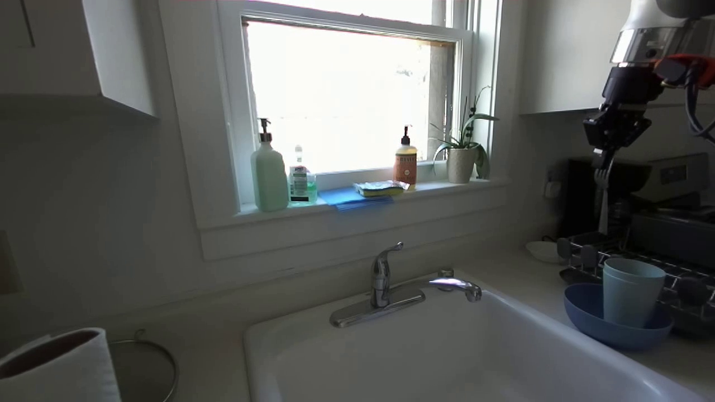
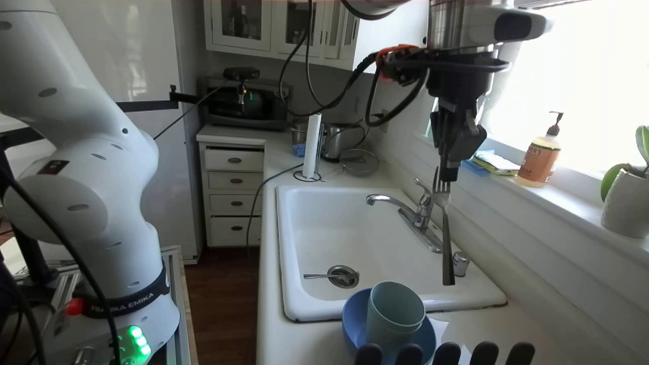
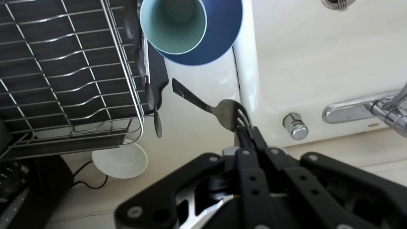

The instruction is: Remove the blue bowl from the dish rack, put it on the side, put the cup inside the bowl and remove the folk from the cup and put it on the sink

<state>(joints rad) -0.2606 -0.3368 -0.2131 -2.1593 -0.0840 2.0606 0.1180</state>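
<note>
The claw [image 2: 448, 176] is pinching the fork [image 2: 446, 238] by its tines, jaws nearly together, the handle hanging downward. It is gripping there probably because tines are sticking out when a fork is standing handle-down. Below, the tumbler [image 3: 173, 27] is standing inside the blue bowl [image 3: 223, 30], which is resting on the counter [image 3: 190, 127] between the dish rack [image 3: 85, 58] and the sink [image 2: 329, 228], presumably for keeping the latter reachable. An exterior view is showing another utensil [image 2: 315, 276] lying across the drain [image 2: 342, 284]; the wrist view is catching only prongs there, likely its tip.
</note>
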